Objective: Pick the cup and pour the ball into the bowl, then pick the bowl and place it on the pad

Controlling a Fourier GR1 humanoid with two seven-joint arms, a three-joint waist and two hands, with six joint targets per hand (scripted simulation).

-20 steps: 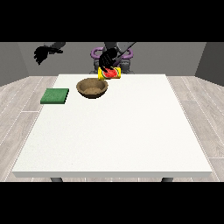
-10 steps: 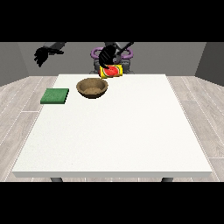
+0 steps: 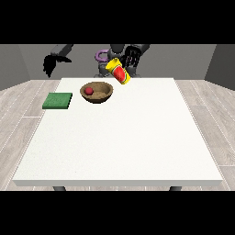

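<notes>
A brown bowl (image 3: 102,94) stands on the white table (image 3: 119,137) near its far edge, with a red ball (image 3: 89,91) lying inside it. A yellow cup with a red patch (image 3: 119,73) hangs tilted in the air just right of the bowl, its mouth up and to the left. The hand at the view's right (image 3: 131,56) is above and behind the cup's upper right side, fingers straight and pointing down, not curled round it. Whether they touch the cup is unclear. The green pad (image 3: 58,100) lies flat to the left of the bowl. The hand at the view's left (image 3: 50,64) hangs raised beyond the table's far left corner, fingers relaxed, holding nothing.
The robot's torso (image 3: 114,59) stands behind the table's far edge, close behind the cup. The table's white surface stretches from the bowl towards the near edge. Grey plank floor surrounds the table.
The red ball now lies in the bowl. The hand at the view's right has moved up and right off the cup, which now hangs tilted in the air. The other hand has moved slightly right.
</notes>
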